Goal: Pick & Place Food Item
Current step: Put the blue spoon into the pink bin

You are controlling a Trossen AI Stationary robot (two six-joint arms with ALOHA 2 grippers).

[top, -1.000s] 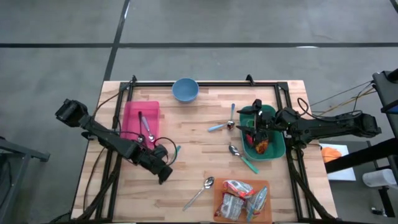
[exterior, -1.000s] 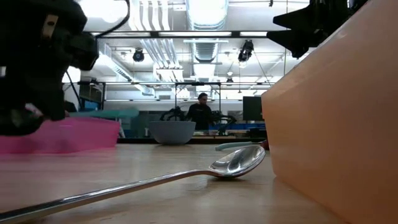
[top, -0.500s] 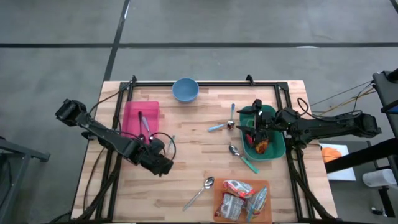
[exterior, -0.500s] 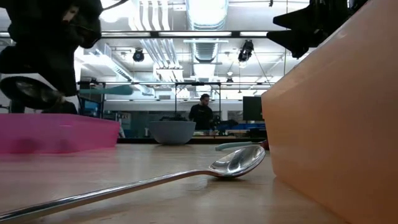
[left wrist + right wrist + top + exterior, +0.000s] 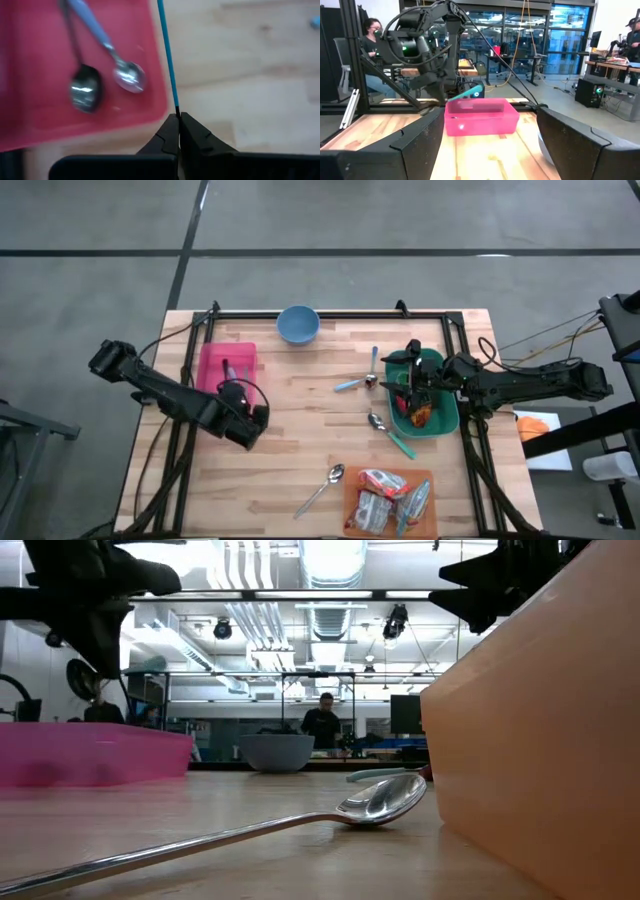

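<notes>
My left gripper [image 5: 241, 402] hangs above the near right corner of the pink tray [image 5: 212, 360], shut on a teal-handled spoon [image 5: 167, 60]. That spoon also shows in the right wrist view [image 5: 469, 93] and in the low view [image 5: 150, 664]. Two spoons [image 5: 105, 75] lie in the tray. Wrapped food packets [image 5: 385, 498] lie in an orange tray [image 5: 352, 480] at the near edge. My right gripper [image 5: 406, 385] stands open over a green container [image 5: 442, 418] holding something red and orange. My left gripper pinches the spoon's thin teal handle [image 5: 175, 107] between its two fingertips, coming from above and slanting down. The handle runs on away from the fingers along the tray's right edge. The spoon is lifted clear of table and tray.
A blue bowl [image 5: 298, 325] stands at the far edge. Loose spoons lie mid-table [image 5: 356, 382], beside the green container [image 5: 388, 433] and near the orange tray [image 5: 322, 488]. A black frame [image 5: 330, 313] rims the table. A person [image 5: 322, 722] stands in the room behind.
My left gripper has risen and gone toward the far edge and the pink tray, rolling its wrist and tipping further down. The teal-handled spoon has gone with it, from over bare table to above the tray's near right corner.
</notes>
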